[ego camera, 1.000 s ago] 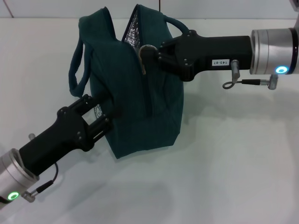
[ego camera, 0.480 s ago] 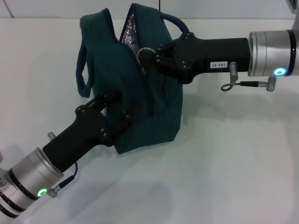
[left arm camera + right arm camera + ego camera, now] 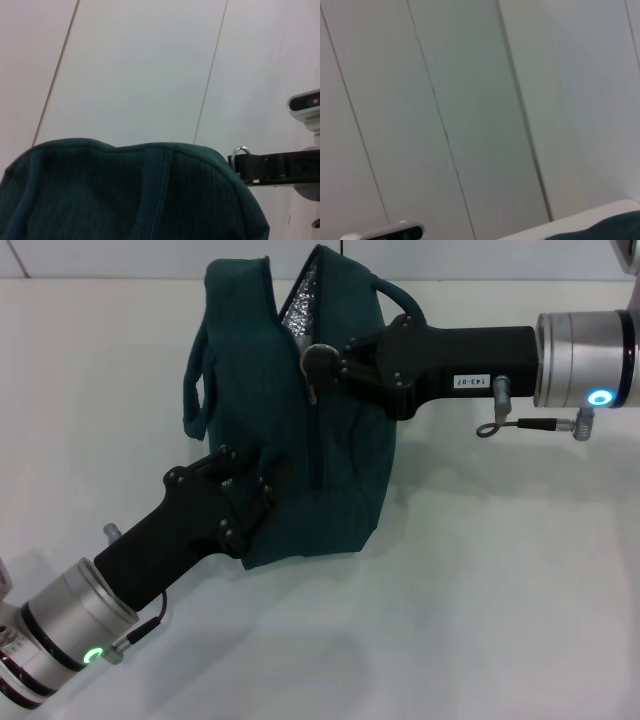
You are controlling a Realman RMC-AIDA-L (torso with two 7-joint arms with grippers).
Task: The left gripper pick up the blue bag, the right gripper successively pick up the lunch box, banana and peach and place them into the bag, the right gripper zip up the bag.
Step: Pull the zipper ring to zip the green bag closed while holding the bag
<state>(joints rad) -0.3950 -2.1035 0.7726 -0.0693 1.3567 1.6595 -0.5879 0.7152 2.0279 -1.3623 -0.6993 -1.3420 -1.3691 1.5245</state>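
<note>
- Teal fabric fills the middle of your head view: the blue bag (image 3: 330,420) stands upright on the white table (image 3: 500,590), its top partly unzipped so a strip of silver foil lining (image 3: 300,302) shows.
- One rope-like handle (image 3: 195,390) droops down the bag's left side.
- Your right gripper (image 3: 322,365) reaches in from the right, its jaws pinched on the metal zip pull (image 3: 312,390) near the bag's top.
- Your left gripper (image 3: 255,475) comes up from the lower left and presses into the bag's side; its jaws are half open and still closing, though the dark cloth hides the tips.
- From the left wrist, you see the bag's top edge (image 3: 125,190) and the right gripper (image 3: 245,162) beyond it.
</note>
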